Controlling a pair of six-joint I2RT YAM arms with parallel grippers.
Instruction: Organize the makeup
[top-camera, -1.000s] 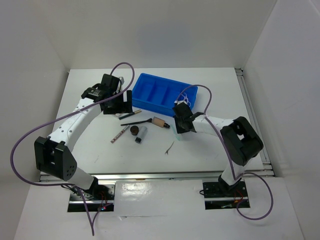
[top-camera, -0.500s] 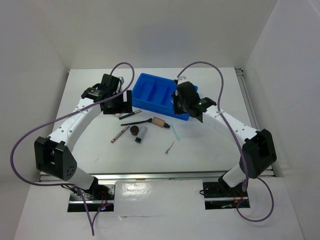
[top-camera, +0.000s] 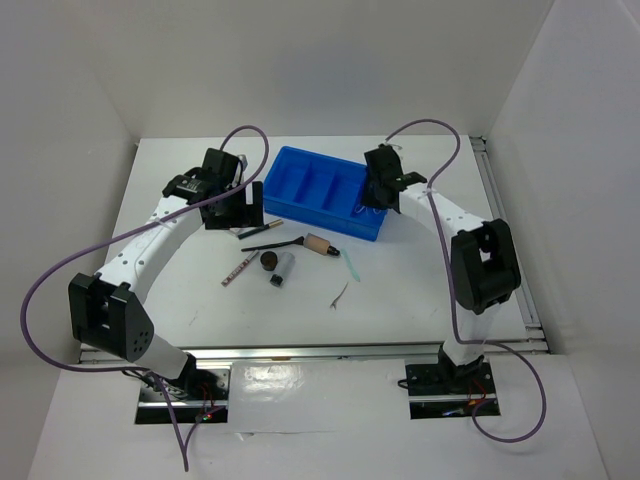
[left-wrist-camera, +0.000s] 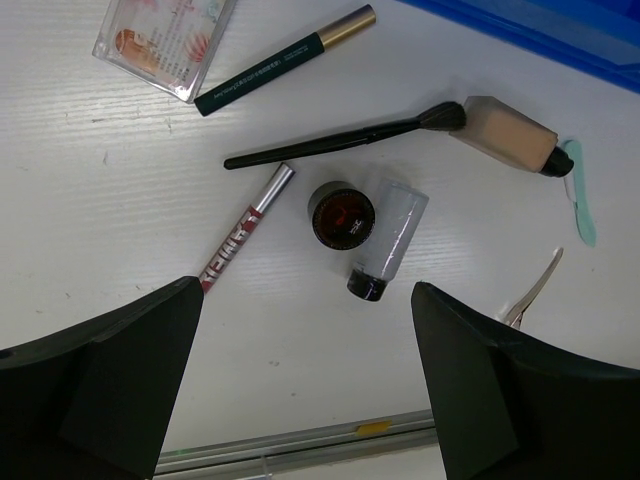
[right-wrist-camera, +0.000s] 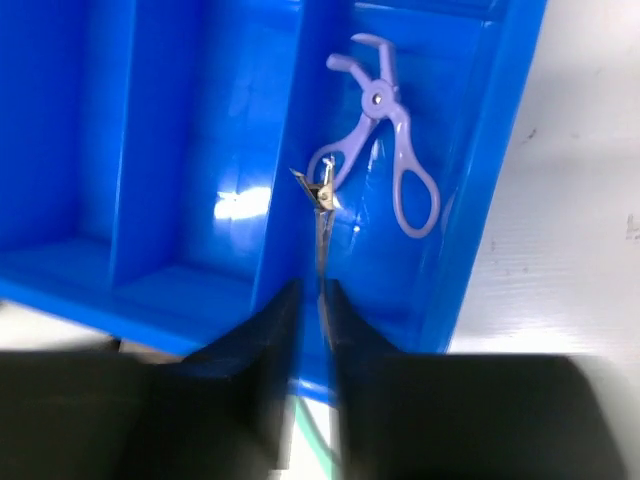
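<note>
Makeup, loose lot, lying on the white table (top-camera: 420, 290) in front of the blue compartment tray (top-camera: 300, 185). It comprises a pinkish packet (left-wrist-camera: 165, 40), cut off by the top edge of the left wrist view and mostly hidden under the arm from above; a dark green pencil (left-wrist-camera: 285, 60) with a gold cap; a black brush (left-wrist-camera: 345, 137); a beige black-tipped tube (left-wrist-camera: 508, 137); a brown round pot (left-wrist-camera: 342, 215) just beside a grey cylinder (left-wrist-camera: 388, 240); a silver-and-red stick (left-wrist-camera: 245, 228), its lettering too small to read; a pale green spatula (left-wrist-camera: 580, 195) by the tube's tip; and metal tweezers (left-wrist-camera: 540, 280), their lower end hidden behind a finger. Tray contents: a lilac eyelash curler (right-wrist-camera: 390, 140) in the rightmost compartment. The right gripper (right-wrist-camera: 312, 300), blurred, has its fingers slightly apart around a thin metal tool (right-wrist-camera: 322, 215) over that compartment's divider wall. The left gripper (left-wrist-camera: 305, 290) is spread wide, holding nothing, above the lot. Bare table runs between the lot and the near edge.
</note>
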